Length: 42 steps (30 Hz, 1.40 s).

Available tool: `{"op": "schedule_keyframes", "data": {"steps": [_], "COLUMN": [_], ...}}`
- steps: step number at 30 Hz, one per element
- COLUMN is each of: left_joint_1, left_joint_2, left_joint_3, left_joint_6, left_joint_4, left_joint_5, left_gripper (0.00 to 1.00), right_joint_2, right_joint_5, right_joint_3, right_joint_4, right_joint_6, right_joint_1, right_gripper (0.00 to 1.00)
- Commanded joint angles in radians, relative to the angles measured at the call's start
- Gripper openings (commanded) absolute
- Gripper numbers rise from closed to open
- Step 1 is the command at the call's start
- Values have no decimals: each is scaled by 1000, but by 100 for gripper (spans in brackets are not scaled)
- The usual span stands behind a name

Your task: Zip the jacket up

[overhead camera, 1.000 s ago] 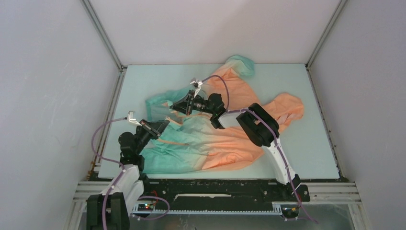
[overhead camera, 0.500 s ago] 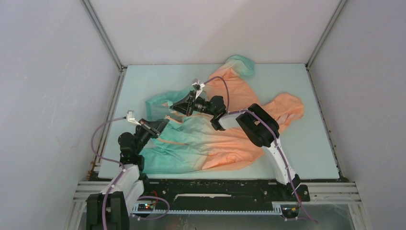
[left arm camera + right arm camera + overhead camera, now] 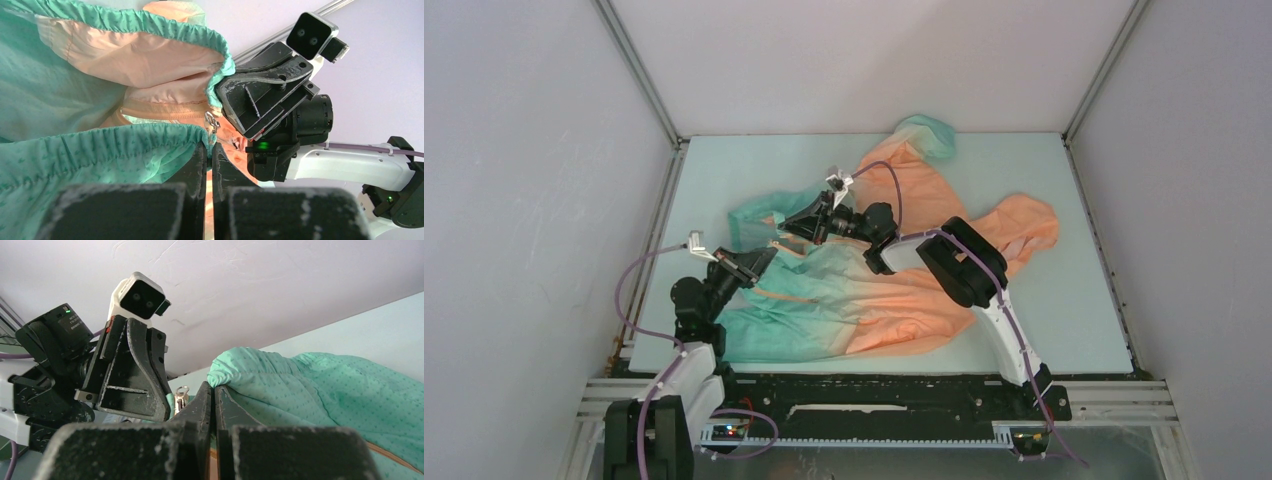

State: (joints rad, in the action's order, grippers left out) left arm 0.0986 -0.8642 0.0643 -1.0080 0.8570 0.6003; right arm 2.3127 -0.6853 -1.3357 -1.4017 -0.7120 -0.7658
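1. Pale teal desk (image 3: 1064, 300) between white walls carries the jacket (image 3: 894, 300), spread out with its orange hood well to the right of both end effectors.
2. Left end effector (image 3: 210, 150) is pinched closed on the jacket's green elastic hem.
3. Right end effector (image 3: 214, 390) is clamped on the facing hem edge, just beyond the left one.
4. Metal zip pull (image 3: 212, 121) hangs between their tips.

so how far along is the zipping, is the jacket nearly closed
Done: the jacket is pinched at each side of its teal hem, one by the left gripper, one by the right gripper, both shut. In hand: the two edges are held close together, the zipper pull hanging between them. Left: the front gapes, orange lining showing, so the zip looks unjoined and its whole length remains.
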Motion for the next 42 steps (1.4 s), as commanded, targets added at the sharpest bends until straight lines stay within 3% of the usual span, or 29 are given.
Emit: {"op": "schedule_keyframes", "data": {"steps": [1, 42], "left_joint_1": [3, 7], "left_joint_2": [-5, -10], "left_joint_3": [-21, -37], "left_joint_6": [-14, -51], "left_joint_4": [65, 117], "left_joint_5": [8, 18], "left_gripper": [0, 0], "right_joint_2": [-59, -63], "right_joint_5": [-19, -28], "right_joint_3": [3, 19], "right_joint_4": [-81, -115], "right_joint_6": [-3, -17], "right_joint_1": [-15, -14], "right_gripper": [0, 0]}}
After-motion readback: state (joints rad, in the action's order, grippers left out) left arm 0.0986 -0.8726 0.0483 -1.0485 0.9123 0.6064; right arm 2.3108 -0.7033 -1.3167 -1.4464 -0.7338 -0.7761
